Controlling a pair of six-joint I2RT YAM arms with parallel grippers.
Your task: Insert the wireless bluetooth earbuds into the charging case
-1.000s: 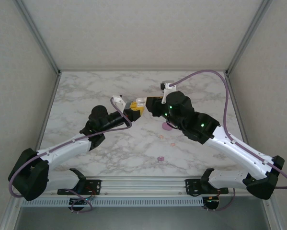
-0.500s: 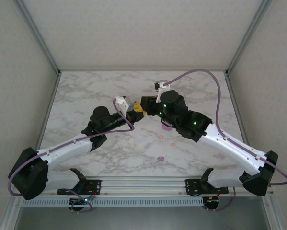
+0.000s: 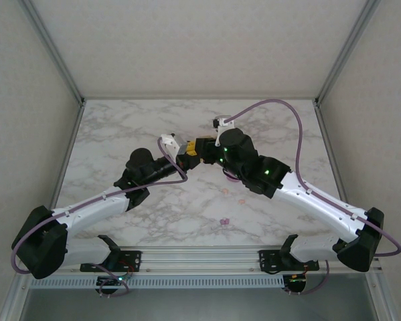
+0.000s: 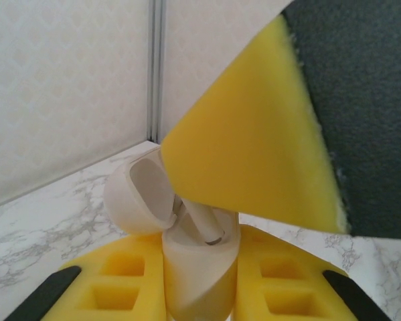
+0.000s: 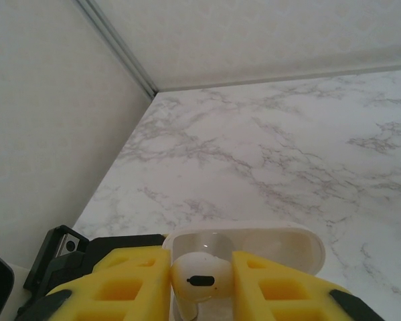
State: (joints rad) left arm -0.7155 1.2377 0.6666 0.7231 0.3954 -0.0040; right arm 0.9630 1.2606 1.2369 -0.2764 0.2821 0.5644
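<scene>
My left gripper (image 4: 200, 257) is shut on a white charging case (image 4: 199, 281), held upright off the table with its lid (image 4: 136, 197) swung open to the left. My right gripper (image 5: 200, 277) is shut on a white earbud (image 5: 199, 279). In the left wrist view the earbud's stem (image 4: 207, 224) points down into the case's open mouth, under the right gripper's big yellow finger (image 4: 254, 147). In the top view the two grippers (image 3: 191, 156) meet tip to tip above the table's middle. The right wrist view has the open case (image 5: 267, 244) just behind the bud.
On the marble table (image 3: 120, 127), small pink buds (image 3: 223, 190) and a purple bud (image 3: 224, 221) lie loose in front of the right arm. A purple-pink object (image 3: 232, 178) sits partly under that arm. Walls with metal corner posts (image 3: 66, 73) ring the table.
The right arm has swung left, bringing its gripper and the white earbud up against the case in the left gripper. The left arm has hardly moved.
</scene>
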